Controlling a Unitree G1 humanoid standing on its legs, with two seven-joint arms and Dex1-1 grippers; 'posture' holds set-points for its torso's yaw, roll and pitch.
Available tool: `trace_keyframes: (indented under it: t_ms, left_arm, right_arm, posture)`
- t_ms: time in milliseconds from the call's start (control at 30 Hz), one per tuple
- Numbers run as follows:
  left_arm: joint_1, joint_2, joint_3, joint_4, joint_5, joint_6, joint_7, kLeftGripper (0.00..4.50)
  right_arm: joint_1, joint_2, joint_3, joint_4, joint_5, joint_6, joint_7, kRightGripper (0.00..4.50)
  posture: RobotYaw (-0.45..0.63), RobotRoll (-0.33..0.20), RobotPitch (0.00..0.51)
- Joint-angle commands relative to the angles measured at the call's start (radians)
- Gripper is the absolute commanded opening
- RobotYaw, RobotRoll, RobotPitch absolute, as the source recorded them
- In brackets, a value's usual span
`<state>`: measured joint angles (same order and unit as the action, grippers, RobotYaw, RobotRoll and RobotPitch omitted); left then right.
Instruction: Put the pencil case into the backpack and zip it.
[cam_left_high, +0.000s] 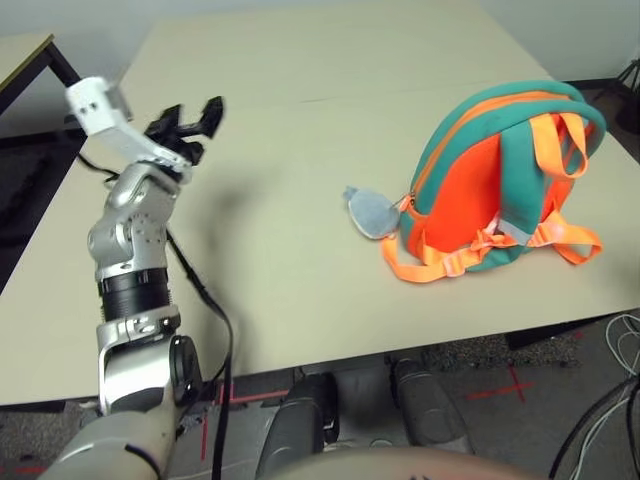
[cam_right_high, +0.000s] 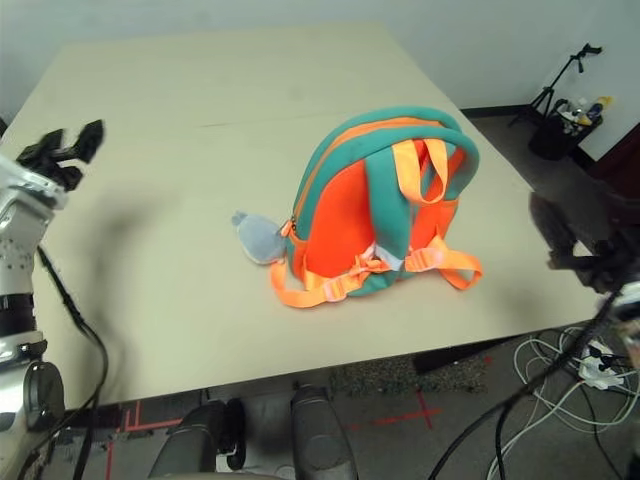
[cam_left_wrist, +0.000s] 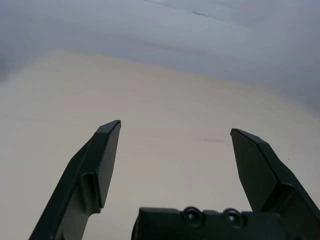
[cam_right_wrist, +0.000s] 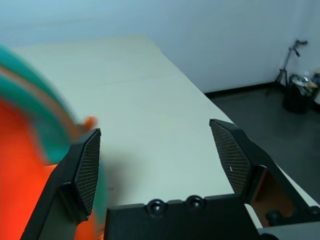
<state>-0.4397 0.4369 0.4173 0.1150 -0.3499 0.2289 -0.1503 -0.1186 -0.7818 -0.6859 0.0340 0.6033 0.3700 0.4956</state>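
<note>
The teal backpack (cam_left_high: 470, 180) with its orange panel and orange straps stands on the right side of the beige table (cam_left_high: 300, 100), straps facing me. A grey plush shark charm (cam_left_high: 370, 213) lies against its left side. The pencil case is out of view. My left gripper (cam_left_high: 192, 112) is raised over the table's left part, far from the backpack, open and empty (cam_left_wrist: 175, 130). My right gripper (cam_right_high: 565, 245) hovers off the table's right edge, just right of the backpack. In the right wrist view it is open and empty (cam_right_wrist: 155, 130), with the backpack (cam_right_wrist: 30, 145) beside one finger.
A tripod and a dark bin (cam_right_high: 565, 125) stand on the floor at the back right. Cables (cam_right_high: 590, 360) lie on the floor below the table's right edge. Another table's corner (cam_left_high: 25, 55) shows at the far left.
</note>
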Motion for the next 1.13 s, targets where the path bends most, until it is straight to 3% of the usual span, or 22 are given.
trace_keyframes:
  t_ms: [33,200,367,733,1133]
  left_arm:
    - [0.112,-0.044,-0.02,-0.105,0.085,-0.057,0.07,4.5]
    - [0.191,-0.07,-0.024,-0.163,0.151,-0.085,0.124,4.5]
    - [0.164,-0.068,-0.032,-0.134,0.176,-0.103,0.139,4.5]
    - [0.055,-0.032,-0.032,0.049,0.173,-0.151,0.109,4.5]
    - [0.083,-0.063,-0.035,0.044,0.166,-0.138,0.135,4.5]
  right_arm:
    - [-0.129,-0.031,0.079,0.255,-0.094,-0.133,0.067,4.46]
    - [-0.291,-0.029,0.146,0.57,-0.179,-0.287,0.12,4.46]
    - [-0.347,-0.008,0.184,0.679,-0.21,-0.358,0.152,4.46]
    - [-0.276,0.051,0.187,0.612,-0.209,-0.372,0.14,4.46]
    - [-0.236,0.059,0.176,0.578,-0.195,-0.363,0.129,4.46]
  posture:
    - [-0.08,0.0,0.125]
    - [-0.05,0.0,0.142]
    - [-0.05,0.0,0.17]
    - [-0.07,0.0,0.186]
    - [-0.08,0.0,0.177]
